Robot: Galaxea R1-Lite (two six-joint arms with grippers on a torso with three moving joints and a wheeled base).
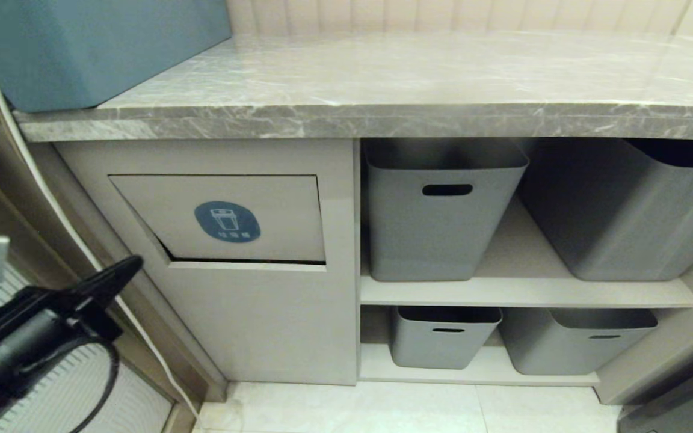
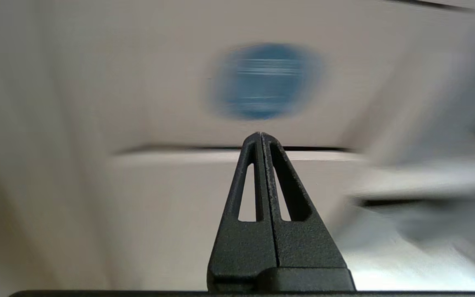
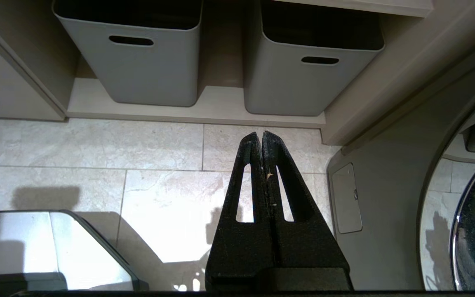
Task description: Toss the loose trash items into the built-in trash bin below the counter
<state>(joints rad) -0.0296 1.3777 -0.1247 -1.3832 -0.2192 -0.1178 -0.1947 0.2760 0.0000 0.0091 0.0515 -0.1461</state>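
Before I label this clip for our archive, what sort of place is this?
Probably a home kitchen or utility nook: a grey marble-patterned stone counter, a beige built-in bin flap with blue sticker, and grey plastic storage tubs on shelves.

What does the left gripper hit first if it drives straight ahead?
Probably the built-in trash bin: the shut left gripper points at the flap's lower edge, just under the blue sticker. Depth is unclear.

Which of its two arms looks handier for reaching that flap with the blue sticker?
The left: its shut end effector sits just beside the flap. The right end effector points down at the floor tiles.
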